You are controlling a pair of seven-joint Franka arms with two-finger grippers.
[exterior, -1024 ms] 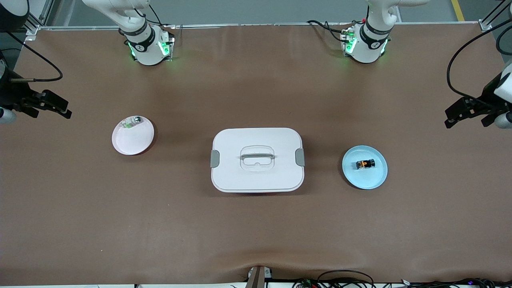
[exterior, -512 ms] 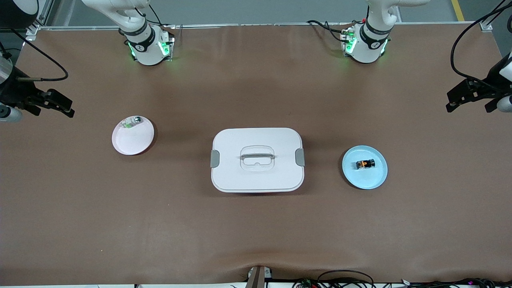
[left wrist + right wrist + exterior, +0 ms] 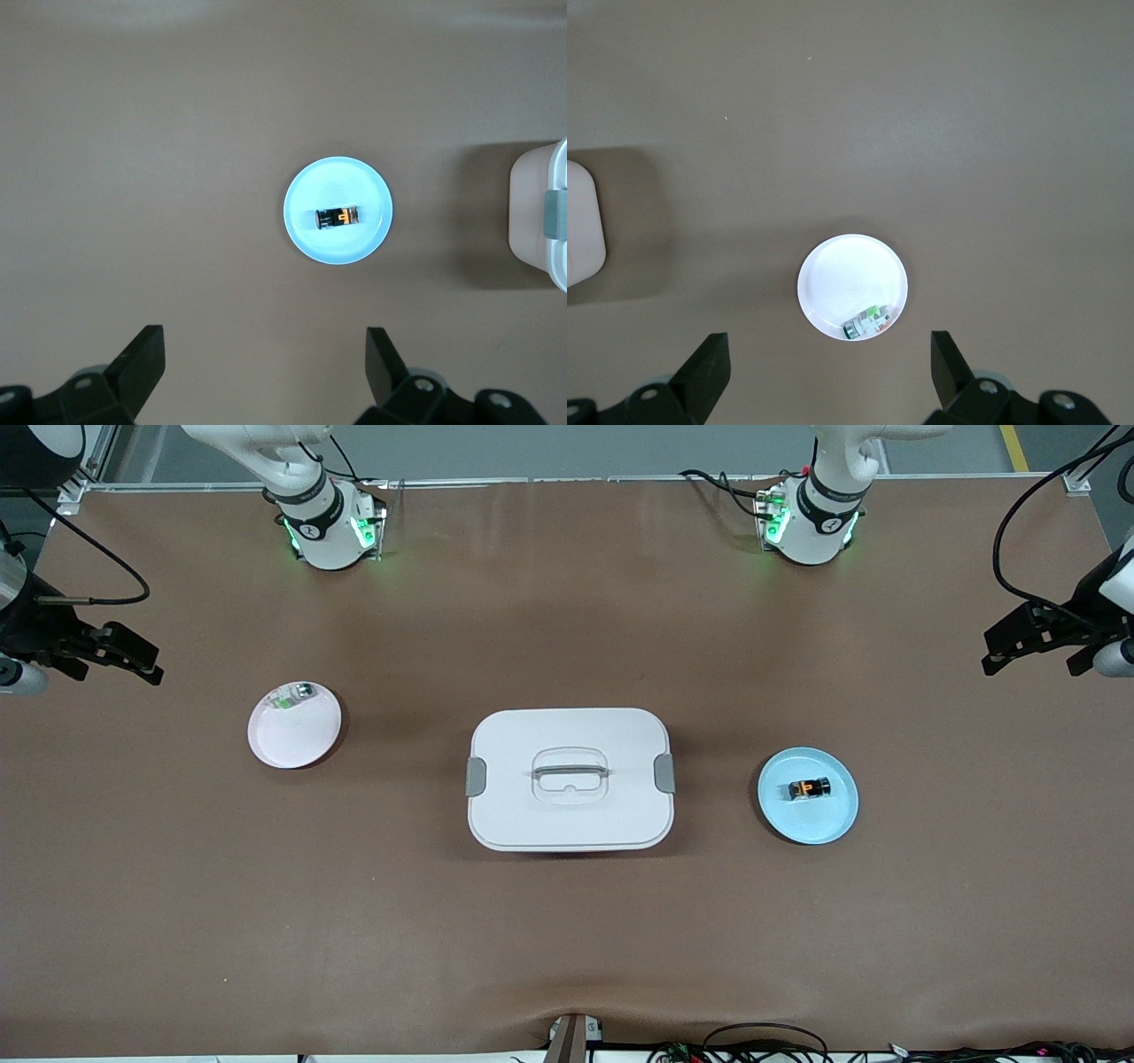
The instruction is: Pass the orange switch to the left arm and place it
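Note:
The orange switch [image 3: 810,788] is a tiny black part with an orange face, lying on a blue plate [image 3: 828,819] toward the left arm's end of the table. In the left wrist view the switch [image 3: 337,217] sits mid-plate, far below. The white box [image 3: 570,779] with grey latches stands at the table's middle. My left gripper [image 3: 1032,666] hangs open high over bare table at the left arm's end, nothing between its fingers [image 3: 142,363]. My right gripper [image 3: 115,676] hangs open high over the right arm's end, empty.
A pink plate [image 3: 294,735] toward the right arm's end holds a small green-and-clear component [image 3: 292,695], which also shows in the right wrist view on the plate [image 3: 850,279]. The box's corner [image 3: 583,221] shows there too. Cables trail from both wrists.
Both grippers shifted slightly at the table's ends over the last second, then held still. The switch, the plates and the box have not moved.

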